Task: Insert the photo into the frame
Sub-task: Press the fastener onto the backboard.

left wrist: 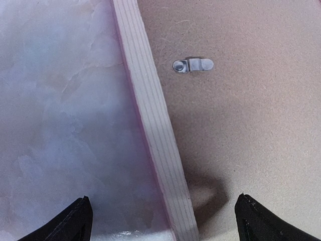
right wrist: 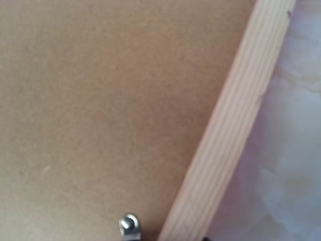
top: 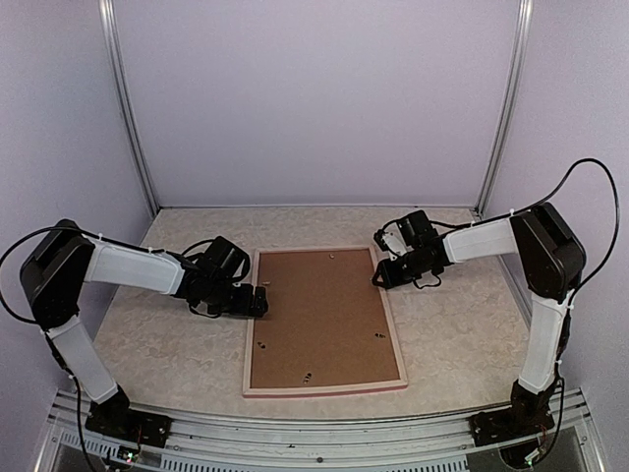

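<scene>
The frame [top: 324, 389] lies back-up in the middle of the tabletop [top: 167, 344], with a brown backing board [top: 319, 315] filling it. At its 9 o'clock edge the left gripper [top: 261, 300] is low, its jaws wide and straddling the pale wooden rail. Farther back, at the 1 o'clock corner, the right gripper [top: 383, 275] is over the rail, but I cannot tell how its jaws stand.

The frame [top: 324, 389] lies flat and back-up in the middle of the desk [top: 177, 344], its long sides running away from the arm bases and its near end skewed slightly. Its rails [left wrist: 155, 130] show pale, grained wood with a thin pink edge along the outside. A brown backing board [top: 322, 315] fills its opening, with a small metal tab [left wrist: 193, 65] on the board just inside the rail.
</scene>
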Action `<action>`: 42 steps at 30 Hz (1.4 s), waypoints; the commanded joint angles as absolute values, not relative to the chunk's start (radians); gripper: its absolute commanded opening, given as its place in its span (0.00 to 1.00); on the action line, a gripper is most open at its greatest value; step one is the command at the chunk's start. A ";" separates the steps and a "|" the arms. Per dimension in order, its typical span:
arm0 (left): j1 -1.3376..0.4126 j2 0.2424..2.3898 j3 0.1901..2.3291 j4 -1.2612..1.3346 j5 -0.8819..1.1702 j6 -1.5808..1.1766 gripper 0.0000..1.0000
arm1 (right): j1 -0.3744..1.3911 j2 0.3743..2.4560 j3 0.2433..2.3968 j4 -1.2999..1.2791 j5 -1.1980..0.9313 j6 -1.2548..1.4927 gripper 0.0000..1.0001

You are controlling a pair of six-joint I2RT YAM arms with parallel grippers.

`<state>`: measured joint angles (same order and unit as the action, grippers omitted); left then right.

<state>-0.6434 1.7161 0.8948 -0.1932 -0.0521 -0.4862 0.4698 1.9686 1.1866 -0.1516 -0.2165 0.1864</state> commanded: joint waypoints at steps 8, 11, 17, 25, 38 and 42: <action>-0.653 1.739 0.901 -0.181 -0.050 -0.488 0.98 | 0.467 2.004 1.187 -0.167 -0.213 0.110 0.10; -0.655 1.742 0.899 -0.181 -0.054 -0.488 0.97 | 0.467 2.007 1.196 -0.157 -0.216 0.102 0.08; -0.657 1.740 0.909 -0.189 -0.061 -0.483 0.96 | 0.463 1.970 1.205 -0.127 -0.270 0.174 0.32; -0.656 1.740 0.908 -0.190 -0.063 -0.482 0.96 | 0.463 1.987 1.235 -0.144 -0.255 0.191 0.53; -0.657 1.745 0.912 -0.192 -0.056 -0.482 0.96 | 0.463 2.013 1.224 -0.155 -0.191 0.142 0.39; -0.658 1.747 0.911 -0.192 -0.057 -0.482 0.96 | 0.462 2.029 1.224 -0.151 -0.195 0.139 0.32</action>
